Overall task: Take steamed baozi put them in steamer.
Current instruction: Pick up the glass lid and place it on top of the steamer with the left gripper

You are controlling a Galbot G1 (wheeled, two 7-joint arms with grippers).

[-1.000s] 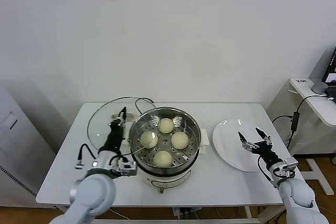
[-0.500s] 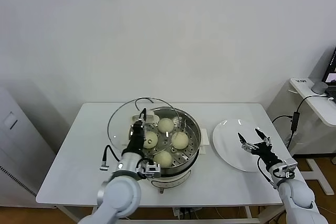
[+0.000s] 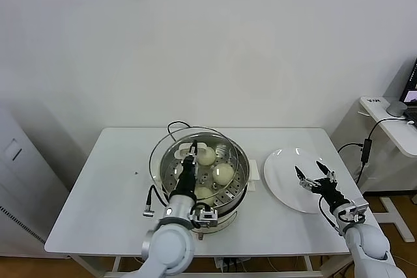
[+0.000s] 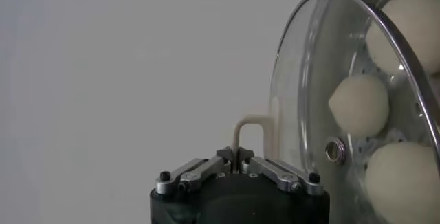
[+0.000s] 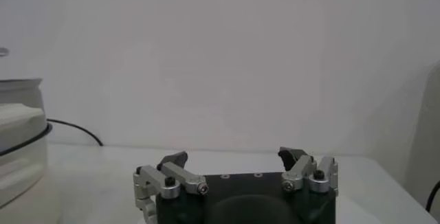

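Observation:
The steel steamer (image 3: 242, 161) stands at the table's middle with cream-white baozi on its perforated tray; four show. My left gripper (image 3: 189, 155) hangs over the steamer's left half, shut on the white handle (image 4: 246, 126) of the round glass lid (image 3: 156, 155). The lid (image 4: 295, 108) is held roughly level, and baozi (image 4: 359, 104) show through it. My left arm hides part of the tray. My right gripper (image 3: 311, 172) hovers open over the white plate (image 3: 283, 190), nothing between its fingers (image 5: 172, 161).
A black cord (image 3: 176, 125) loops behind the steamer. The white table (image 3: 98, 193) has bare room on its left side. A side desk (image 3: 391, 118) with a mouse stands off to the right, past the table's edge.
My left gripper has carried the glass lid rightward from the table's left side to over the steamer. The right arm has not moved.

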